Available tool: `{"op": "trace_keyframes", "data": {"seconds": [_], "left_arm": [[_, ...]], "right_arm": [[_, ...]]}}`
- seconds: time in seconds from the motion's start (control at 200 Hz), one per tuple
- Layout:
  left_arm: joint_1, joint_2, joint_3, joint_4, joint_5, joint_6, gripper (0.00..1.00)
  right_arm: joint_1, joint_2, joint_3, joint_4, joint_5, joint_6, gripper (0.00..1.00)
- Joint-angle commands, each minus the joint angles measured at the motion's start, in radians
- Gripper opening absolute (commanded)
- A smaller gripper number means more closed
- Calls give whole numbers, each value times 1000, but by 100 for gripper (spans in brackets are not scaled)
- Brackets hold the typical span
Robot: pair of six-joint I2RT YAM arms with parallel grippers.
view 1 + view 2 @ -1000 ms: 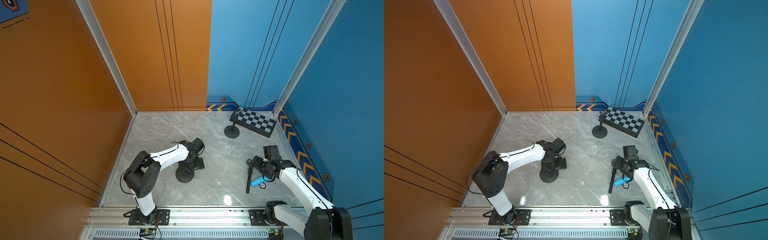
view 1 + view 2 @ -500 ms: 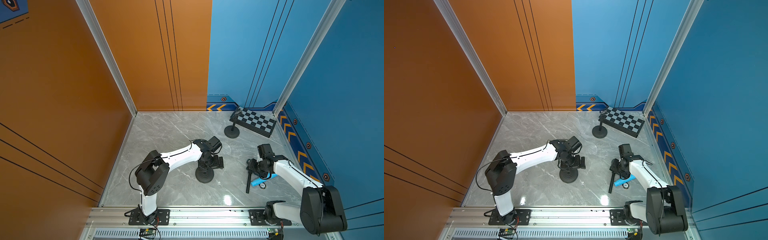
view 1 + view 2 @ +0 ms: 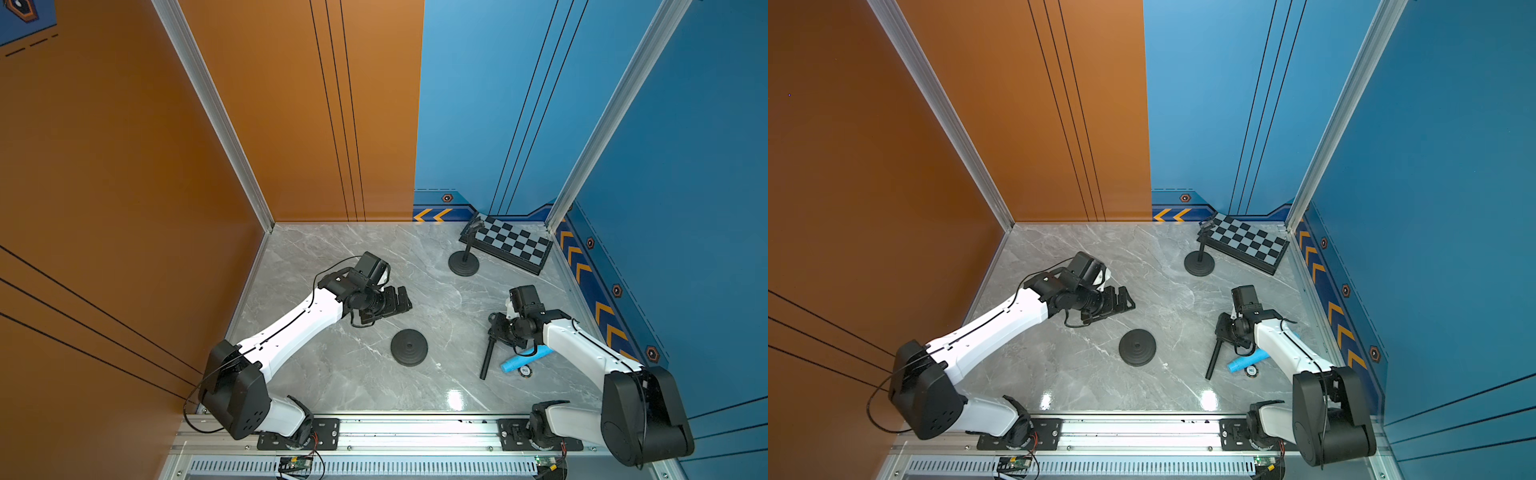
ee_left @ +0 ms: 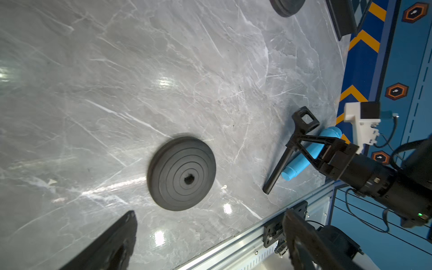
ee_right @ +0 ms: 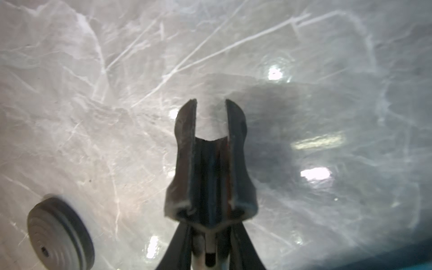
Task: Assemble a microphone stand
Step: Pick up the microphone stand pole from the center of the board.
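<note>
Left claw (image 3: pixel 395 305) stands wide, holding nothing, above the bench (image 3: pixel 332 374) and apart from the base (image 3: pixel 409 347); base lies flat mid-bench, socket up; right claw (image 3: pixel 494 330) is clamped narrow on the pole (image 3: pixel 486 361) near its clip end; pole's other end rests on the bench beside the blue microphone (image 3: pixel 525 360).

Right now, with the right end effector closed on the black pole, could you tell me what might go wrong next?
The right end effector grips the pole near its clip end; the long free end may sag or swing on lifting, missing the small centre hole in the round base.
The blue microphone lies close beside the pole; lifting could knock it rolling.
The left end effector is open and off the base, which might slide under pressure.
</note>
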Motion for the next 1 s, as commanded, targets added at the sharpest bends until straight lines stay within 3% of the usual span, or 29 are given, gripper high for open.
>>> {"op": "trace_keyframes", "data": {"seconds": [0.0,0.07,0.19,0.25,0.305,0.445,0.525,0.696,0.841,0.991], "left_arm": [[12,-64,-89,157,20,46,98],[14,-93,-167,315,86,26,99],[-1,-129,-308,741,272,12,95],[-20,-150,-342,870,304,44,90],[-60,-172,-334,882,307,150,89],[-154,-164,-284,882,422,336,98],[-197,-141,-271,882,481,389,98],[-234,-104,-239,882,459,446,100],[-227,-115,-242,909,421,465,88],[-239,-127,-251,970,459,450,48]], "right_arm": [[34,-114,78,14,13,-2,9],[36,-165,104,12,-7,2,7],[41,-267,156,48,-87,-1,8],[45,-324,176,94,-158,5,9],[46,-368,189,150,-219,30,9],[76,-404,226,272,-341,92,7],[124,-390,269,288,-374,77,6],[258,-338,356,261,-377,17,6],[326,-307,386,256,-362,10,5],[351,-308,367,296,-325,26,2]]}}
